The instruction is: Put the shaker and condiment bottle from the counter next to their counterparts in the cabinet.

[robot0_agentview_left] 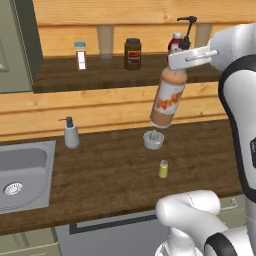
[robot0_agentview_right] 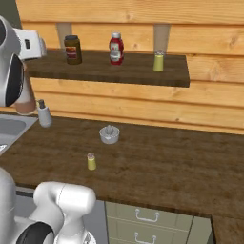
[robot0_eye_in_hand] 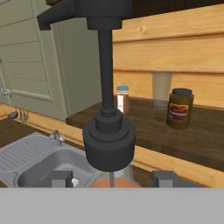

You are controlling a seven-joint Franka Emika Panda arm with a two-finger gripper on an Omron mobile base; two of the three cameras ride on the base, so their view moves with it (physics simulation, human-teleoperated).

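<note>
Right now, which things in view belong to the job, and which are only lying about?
Belong to the job:
condiment bottle, held in the gripper
shaker on the counter
red sauce bottle and second shaker in the cabinet

Lying about:
brown jar
striped jar
soap dispenser
grey juicer
sink
</note>
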